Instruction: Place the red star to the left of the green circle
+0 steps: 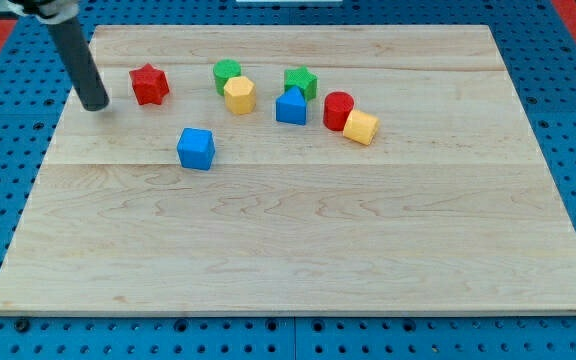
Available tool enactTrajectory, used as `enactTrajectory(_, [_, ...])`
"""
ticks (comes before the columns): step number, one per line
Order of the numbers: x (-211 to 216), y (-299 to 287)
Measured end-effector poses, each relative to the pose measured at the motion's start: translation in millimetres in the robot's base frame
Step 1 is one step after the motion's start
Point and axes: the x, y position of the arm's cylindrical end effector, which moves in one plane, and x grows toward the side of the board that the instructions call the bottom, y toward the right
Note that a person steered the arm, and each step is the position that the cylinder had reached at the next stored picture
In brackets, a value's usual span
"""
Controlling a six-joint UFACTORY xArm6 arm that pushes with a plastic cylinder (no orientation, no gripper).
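The red star (149,85) lies on the wooden board (298,240) near the view's top left. The green circle (226,73) sits to its right with a gap between them, touching a yellow hexagon (239,95) just below it. My tip (96,105) rests on the board just left of the red star, a small gap apart from it. The dark rod rises from the tip toward the view's top left.
A green star (300,82), a blue triangular block (291,106), a red cylinder (338,110) and a yellow block (361,127) cluster right of the green circle. A blue cube (196,149) lies alone below the red star. Blue pegboard surrounds the board.
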Motion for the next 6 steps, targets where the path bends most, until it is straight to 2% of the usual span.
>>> enactTrajectory(1, [-2.6,22.5])
enactTrajectory(3, [-37.7,52.2])
enactTrajectory(6, [-51.2,124.1])
